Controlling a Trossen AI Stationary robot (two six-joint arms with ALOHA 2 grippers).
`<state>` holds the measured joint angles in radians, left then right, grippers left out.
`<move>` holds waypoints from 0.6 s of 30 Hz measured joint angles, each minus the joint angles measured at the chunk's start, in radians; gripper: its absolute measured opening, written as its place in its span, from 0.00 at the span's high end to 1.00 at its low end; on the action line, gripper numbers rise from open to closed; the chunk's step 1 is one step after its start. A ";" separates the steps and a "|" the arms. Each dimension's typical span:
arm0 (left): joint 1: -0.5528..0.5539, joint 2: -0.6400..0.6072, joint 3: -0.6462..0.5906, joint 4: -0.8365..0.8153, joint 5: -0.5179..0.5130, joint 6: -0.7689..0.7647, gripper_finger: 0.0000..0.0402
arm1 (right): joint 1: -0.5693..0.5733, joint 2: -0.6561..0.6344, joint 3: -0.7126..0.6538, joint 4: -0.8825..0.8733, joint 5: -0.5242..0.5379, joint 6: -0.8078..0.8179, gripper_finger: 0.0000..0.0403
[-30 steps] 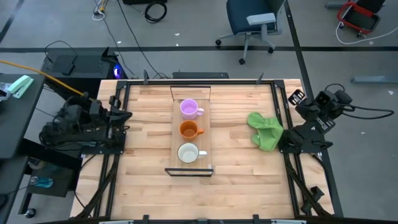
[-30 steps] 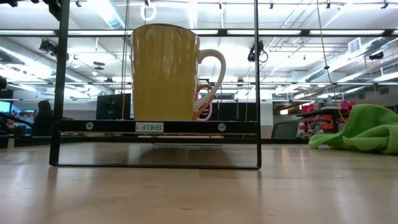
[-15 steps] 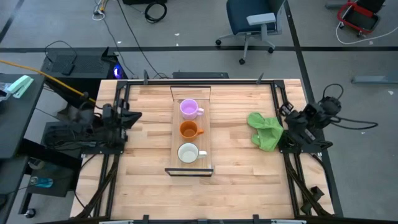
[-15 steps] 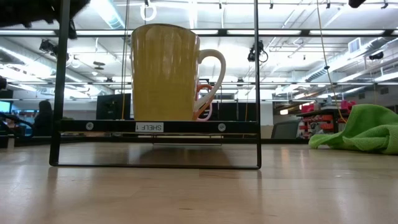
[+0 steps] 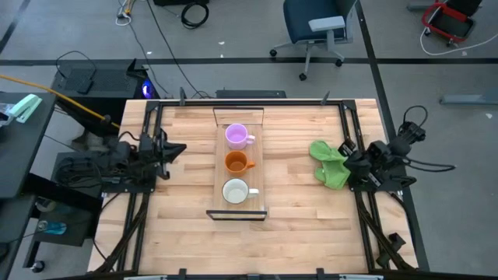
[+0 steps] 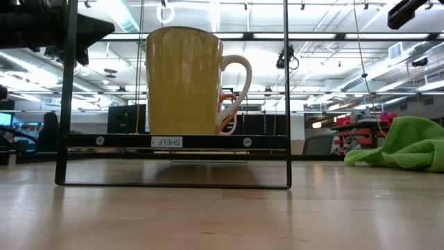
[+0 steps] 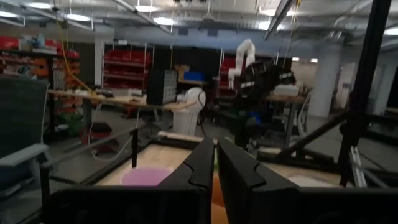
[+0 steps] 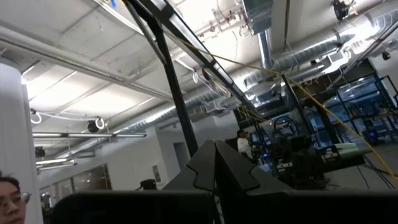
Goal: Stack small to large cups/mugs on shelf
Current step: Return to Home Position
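Three mugs stand in a row on the shelf [image 5: 220, 204], a narrow light-wood board with a black frame, at the table's middle. The purple mug [image 5: 236, 135] is farthest, the orange mug [image 5: 236, 162] is in the middle, and the white mug [image 5: 235, 190] is nearest. In the low view the white mug [image 6: 182, 80] stands in front and hides most of the others. My left gripper [image 5: 180, 148] hovers shut over the table's left part, pointing at the shelf; its wrist view shows the purple mug [image 7: 146, 176] ahead. My right gripper [image 5: 345, 158] is shut, beside the green cloth.
A crumpled green cloth [image 5: 333, 163] lies on the table right of the shelf, just in front of my right gripper; it also shows in the low view [image 6: 402, 142]. Bare wood lies between my left gripper and the shelf and along the near edge.
Both arms have swung in from the table's side edges. My left gripper has moved toward the right, toward the shelf. My right gripper has moved toward the left and a little nearer, up to the green cloth. The mugs have stayed in place.
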<state>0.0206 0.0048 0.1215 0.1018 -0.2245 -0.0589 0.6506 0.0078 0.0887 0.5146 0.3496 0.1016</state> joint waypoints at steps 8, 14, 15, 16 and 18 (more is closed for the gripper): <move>0.000 0.001 0.000 -0.060 0.000 -0.008 0.93 | 0.000 0.000 -0.078 0.076 0.000 0.008 0.97; 0.000 0.002 0.000 -0.058 0.000 -0.013 0.95 | 0.000 0.000 -0.082 0.071 0.015 0.011 0.97; 0.000 0.002 0.000 -0.056 0.000 -0.013 0.95 | 0.000 0.000 -0.082 0.073 0.015 0.008 0.97; 0.000 0.002 0.000 -0.054 0.000 -0.013 0.94 | 0.000 0.000 -0.082 0.073 0.016 0.005 0.97; 0.000 0.002 0.000 -0.051 0.000 -0.014 0.93 | 0.000 0.001 -0.082 0.072 0.016 0.001 0.97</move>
<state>0.0207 0.0063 0.1215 0.0505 -0.2245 -0.0731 0.6502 0.0086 0.0067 0.5865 0.3653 0.1026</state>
